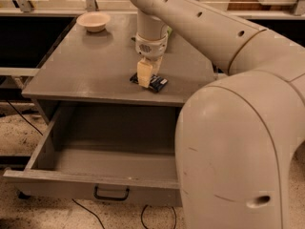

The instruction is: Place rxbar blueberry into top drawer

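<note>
The rxbar blueberry [157, 83], a small dark navy bar, lies flat on the grey cabinet top [95, 66] near its front edge. My gripper [144, 78] points straight down on the bar's middle, its cream fingers [143, 72] covering part of the wrapper. The top drawer [100, 168] is pulled wide open below and in front, empty inside, with a small dark handle [111, 193] on its front panel.
A cream bowl [93, 21] stands at the back left of the cabinet top. My large cream arm fills the right side of the view and hides the drawer's right end. Dark cables [86, 209] lie on the speckled floor.
</note>
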Available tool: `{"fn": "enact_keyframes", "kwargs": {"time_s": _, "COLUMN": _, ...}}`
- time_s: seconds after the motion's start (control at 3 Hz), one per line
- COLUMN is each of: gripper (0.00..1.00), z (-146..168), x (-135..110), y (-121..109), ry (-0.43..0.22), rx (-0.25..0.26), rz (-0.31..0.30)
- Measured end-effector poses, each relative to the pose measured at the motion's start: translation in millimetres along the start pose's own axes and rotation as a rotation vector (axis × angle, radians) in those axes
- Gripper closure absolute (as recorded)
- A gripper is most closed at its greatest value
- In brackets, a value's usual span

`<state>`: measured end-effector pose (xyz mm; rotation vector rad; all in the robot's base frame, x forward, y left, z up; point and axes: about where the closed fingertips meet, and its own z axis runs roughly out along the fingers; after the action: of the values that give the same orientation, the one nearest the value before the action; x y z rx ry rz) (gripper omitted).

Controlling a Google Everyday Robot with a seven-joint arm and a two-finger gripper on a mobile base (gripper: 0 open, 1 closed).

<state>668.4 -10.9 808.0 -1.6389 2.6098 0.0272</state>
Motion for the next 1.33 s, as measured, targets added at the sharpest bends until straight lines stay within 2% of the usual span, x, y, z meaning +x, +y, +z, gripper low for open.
{"fn": "enact_keyframes", "kwargs": {"time_s": 0.33, "gripper": 1.0, "z": 0.0, "x": 0.0, "y": 0.0, "ry": 0.0, "rx": 0.0, "rz": 0.0}}
{"fn": "enact_keyframes", "kwargs": {"time_s": 1.33, "gripper": 1.0, "z": -15.1, "x": -0.9, "y": -0.3, "ry": 0.0, "rx": 0.0, "rz": 0.0}}
